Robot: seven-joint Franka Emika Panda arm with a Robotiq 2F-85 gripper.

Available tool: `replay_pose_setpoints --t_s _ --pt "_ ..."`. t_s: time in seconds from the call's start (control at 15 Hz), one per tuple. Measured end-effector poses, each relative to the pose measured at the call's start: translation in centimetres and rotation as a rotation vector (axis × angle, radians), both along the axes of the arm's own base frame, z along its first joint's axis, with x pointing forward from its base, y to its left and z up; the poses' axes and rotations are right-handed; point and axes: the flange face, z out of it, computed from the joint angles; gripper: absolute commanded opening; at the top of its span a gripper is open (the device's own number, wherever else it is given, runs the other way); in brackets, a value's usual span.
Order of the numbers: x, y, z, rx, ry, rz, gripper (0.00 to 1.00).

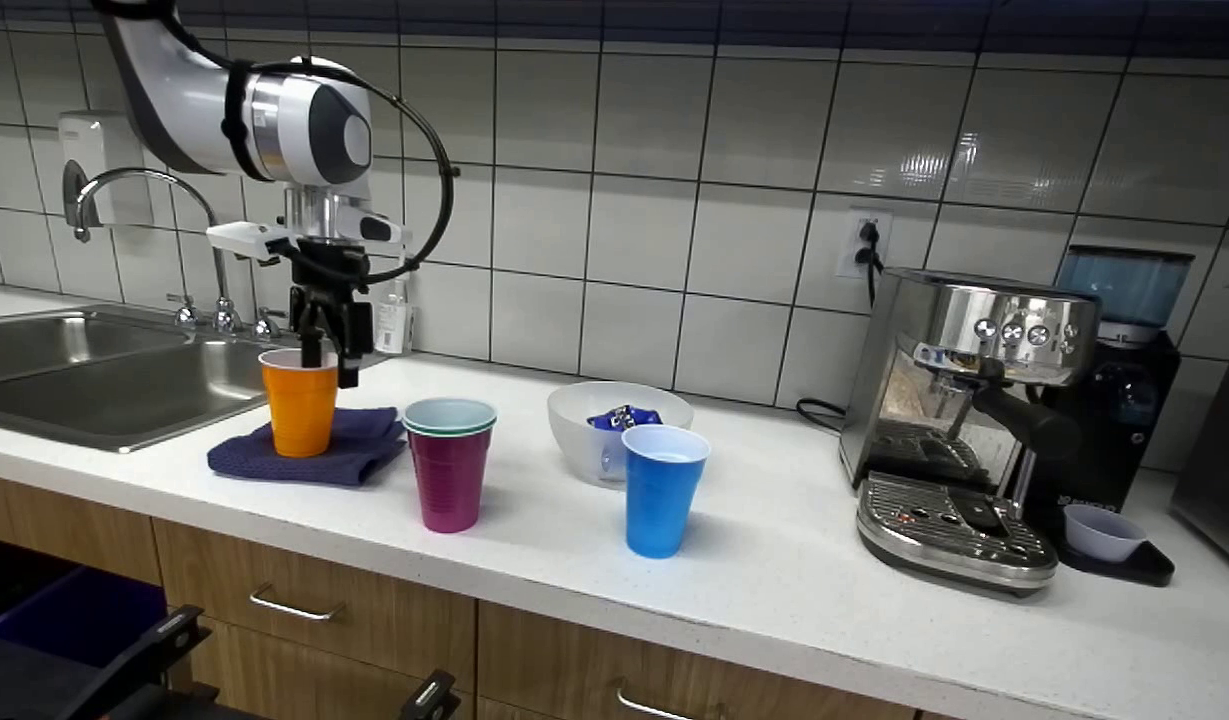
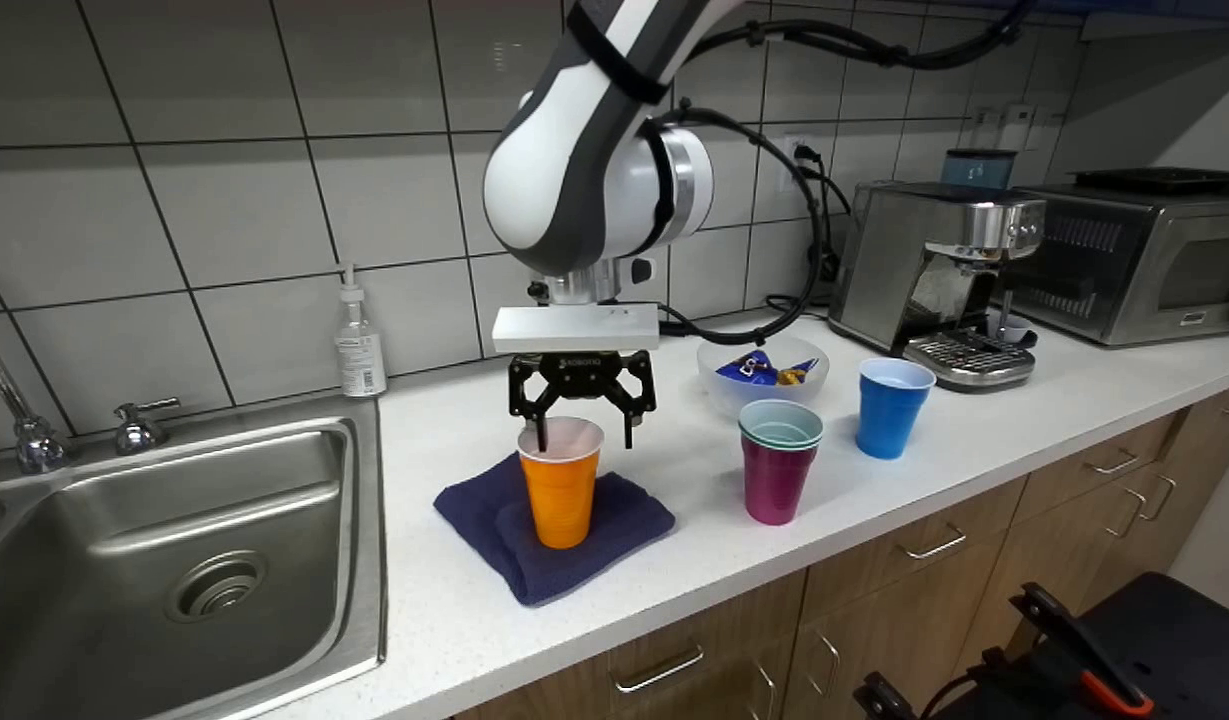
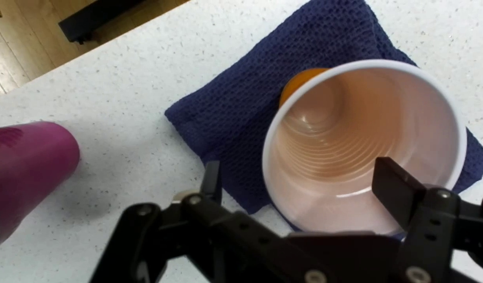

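One gripper [image 2: 585, 446], pointing down at the end of one white-and-grey arm [image 2: 549, 190], with two fingers [image 3: 213, 181] spread wide apart. Nearest to one orange cup [image 2: 562, 505] and straddling its rim: one finger over the mouth or inside it, one outside the wall. Hard to judge depth or contact from these angles.

Orange cup: upright, white-rimmed, standing on one folded navy towel [image 2: 619, 520] on the white counter [image 1: 774, 580], between the sink [image 2: 366, 540] and the purple cup [image 1: 452, 485] in both exterior views. Large in the wrist view, with ridges visible inside.

Purple cup: one, upright, near the towel but apart from it, with two teal rims [image 1: 450, 432] showing at the top. Cut by the edge of the wrist view.

Blue cup [image 1: 661, 505]: one, upright, near one frosted bowl [image 1: 574, 440] with blue wrapped packets [image 2: 749, 368] inside.

Farther along: one espresso machine [image 2: 889, 270], one black grinder [image 1: 1119, 400] beside it, one small pale dish [image 1: 1102, 535] on one black tray [image 1: 1154, 572], one steel countertop oven [image 2: 1134, 270].

Opposite end: two basins [image 1: 174, 395] in the sink, one faucet [image 1: 225, 315], two tap handles [image 1: 185, 312], one pump bottle [image 2: 360, 350] near the tiled wall [image 1: 644, 220].

On the wall: one outlet [image 1: 852, 225] with black plugs [image 1: 867, 233] in it, close to the espresso machine.
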Motion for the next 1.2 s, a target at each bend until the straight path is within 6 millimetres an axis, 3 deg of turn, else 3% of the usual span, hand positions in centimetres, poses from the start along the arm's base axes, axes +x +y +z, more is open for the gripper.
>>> replay_pose_setpoints --t_s 0.67,1.2 --pt "0.67 0.16 -0.65 0.005 0.005 -0.001 0.0" --pt "0.86 0.16 0.05 0.009 -0.009 -0.002 0.0"
